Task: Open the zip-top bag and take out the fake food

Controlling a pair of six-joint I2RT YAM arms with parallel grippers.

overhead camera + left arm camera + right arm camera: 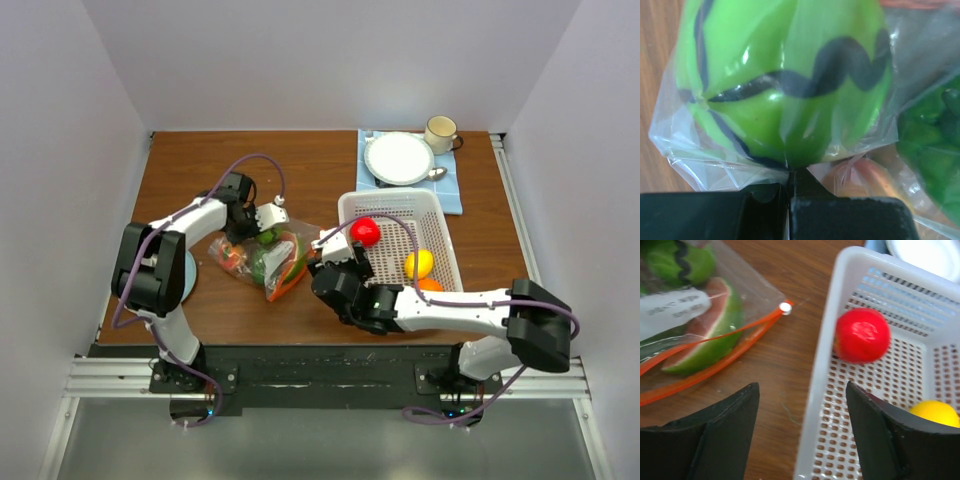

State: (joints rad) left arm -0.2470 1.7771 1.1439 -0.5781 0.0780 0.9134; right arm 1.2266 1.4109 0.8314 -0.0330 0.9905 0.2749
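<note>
The clear zip-top bag (262, 258) lies on the table left of centre, with fake food inside. My left gripper (268, 224) is shut on a fold of the bag's plastic (790, 172), right below a striped green fruit (785, 75). My right gripper (802, 387) is open and empty, well above the table between the bag's orange zip strip (715, 347) and the white basket's rim (825, 370). A watermelon slice (705, 335) shows through the bag. A red ball (862, 335), a yellow lemon (935, 412) and an orange (430, 285) lie in the basket (440, 215).
A white plate (399, 158) on a blue cloth (452, 195), a mug (440, 131) and a spoon (436, 173) sit at the back right. A grey-blue disc (188, 275) lies by the left arm. The zip's white slider (785, 307) is at the strip's end nearest the basket.
</note>
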